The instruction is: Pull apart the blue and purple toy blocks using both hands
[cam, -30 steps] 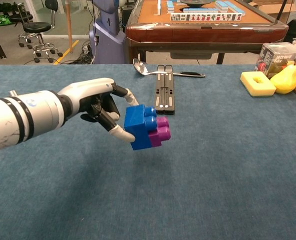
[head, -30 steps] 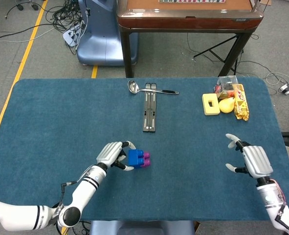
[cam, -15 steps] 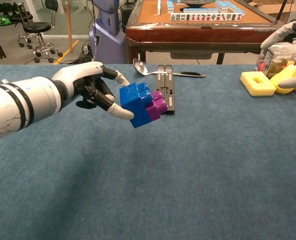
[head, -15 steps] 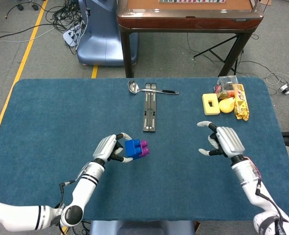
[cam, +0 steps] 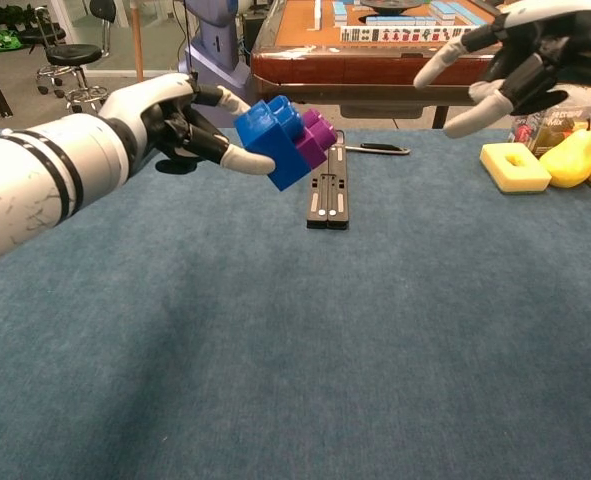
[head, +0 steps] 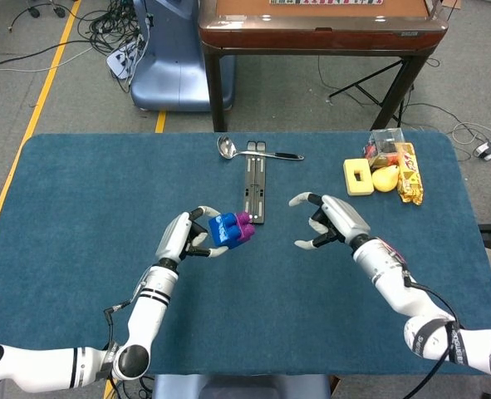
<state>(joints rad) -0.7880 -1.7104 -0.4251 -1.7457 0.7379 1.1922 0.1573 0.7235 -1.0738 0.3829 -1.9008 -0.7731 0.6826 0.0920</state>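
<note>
My left hand (head: 185, 236) (cam: 180, 121) holds the joined blocks in the air above the table, thumb under and fingers over the blue block (head: 224, 230) (cam: 267, 142). The purple block (head: 244, 224) (cam: 314, 138) is still stuck to the blue one's right side and points toward my right hand. My right hand (head: 332, 220) (cam: 520, 55) is open, thumb and fingers spread, a short gap to the right of the purple block and not touching it.
A black folded bar (head: 254, 191) (cam: 328, 178) and a metal spoon (head: 228, 150) (cam: 360, 147) lie behind the blocks. A yellow sponge (head: 358, 176) (cam: 514, 166), a yellow fruit-shaped toy (head: 385, 178) and snack packs (head: 408, 172) sit at the back right. The blue cloth table (head: 79, 208) spreads around.
My left hand has lifted the joined blocks higher and tilted them leftward. My right hand has swept from the table's right edge in toward the blocks, still open.
</note>
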